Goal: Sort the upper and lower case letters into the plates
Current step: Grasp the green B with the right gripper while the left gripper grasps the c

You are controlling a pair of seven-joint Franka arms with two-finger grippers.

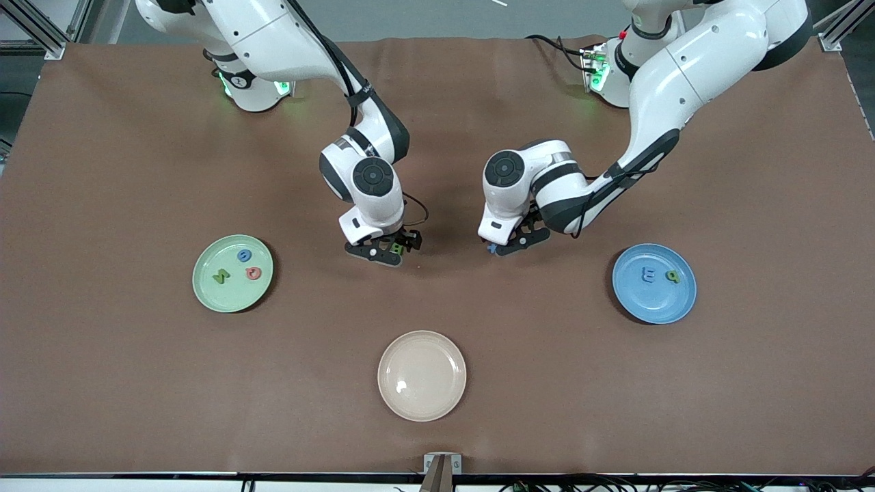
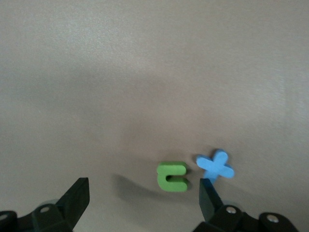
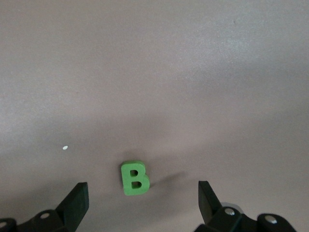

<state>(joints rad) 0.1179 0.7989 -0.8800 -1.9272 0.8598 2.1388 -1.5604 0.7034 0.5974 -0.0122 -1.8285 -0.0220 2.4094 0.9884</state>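
Observation:
The pale green plate (image 1: 213, 295) near the right arm's end holds a blue (image 1: 244, 255), a red (image 1: 253, 273) and a green letter (image 1: 221, 277). The blue plate (image 1: 649, 305) near the left arm's end holds a blue (image 1: 648, 275) and a green letter (image 1: 673, 277). My right gripper (image 1: 383, 251) (image 3: 142, 193) hangs open just over a green B (image 3: 134, 178) on the table. My left gripper (image 1: 509, 244) (image 2: 143, 191) is open low over a green c-shaped letter (image 2: 172, 176), with a blue x (image 2: 215, 166) beside one finger.
A cream plate (image 1: 422, 375) with nothing in it lies nearest the front camera, midway between the two other plates. Brown cloth covers the whole table. Both arm bases stand along the edge farthest from the camera.

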